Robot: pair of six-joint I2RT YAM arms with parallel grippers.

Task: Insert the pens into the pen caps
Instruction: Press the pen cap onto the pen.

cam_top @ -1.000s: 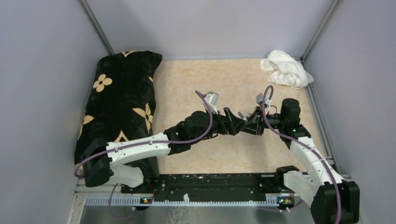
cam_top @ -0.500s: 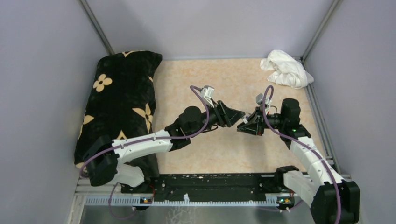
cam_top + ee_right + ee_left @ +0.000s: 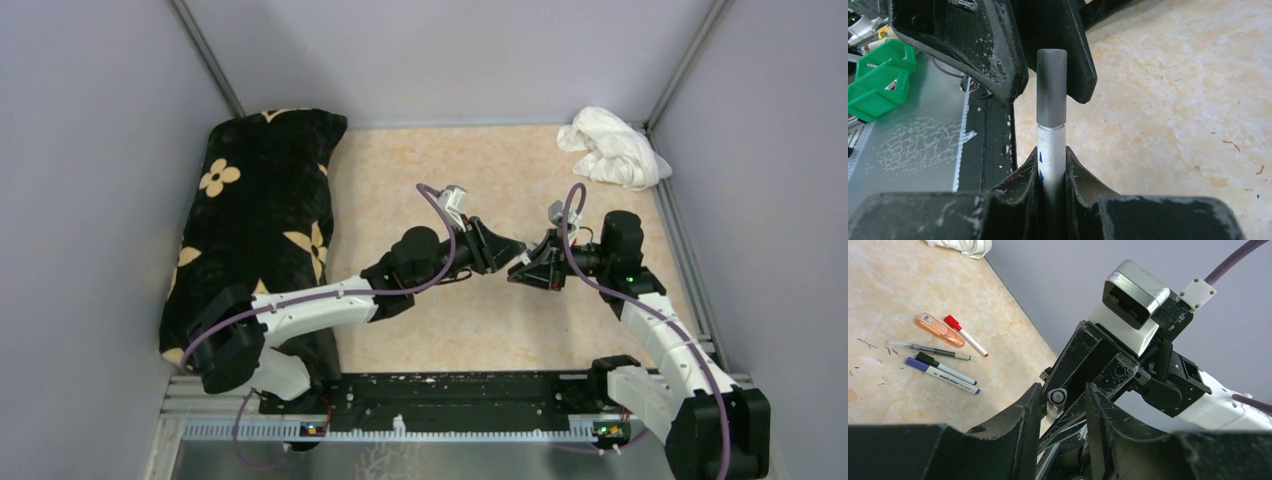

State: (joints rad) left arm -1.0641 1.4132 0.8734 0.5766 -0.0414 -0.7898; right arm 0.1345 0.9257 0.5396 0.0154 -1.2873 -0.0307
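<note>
My right hand (image 3: pixel 1052 159) is clamped on the white pen (image 3: pixel 1051 167). Its grey cap (image 3: pixel 1051 85) points lengthwise between the fingers of my half-open, empty left hand (image 3: pixel 1063 392).

thin pens (image 3: pixel 943 376) on the table (image 3: pixel 878 300): four, I think
orange highlighter (image 3: pixel 940 330): one
grey-capped pen (image 3: pixel 1051 150) held up: one
white cloth (image 3: pixel 612 148): one
flowered cushion (image 3: pixel 262 210): one

White pen (image 3: pixel 1052 150) clamped upright in near jaws, grey cap (image 3: pixel 1051 85) on its far end, flanked by two black jaws beyond; speckled beige table (image 3: pixel 1173 100) right.
</note>
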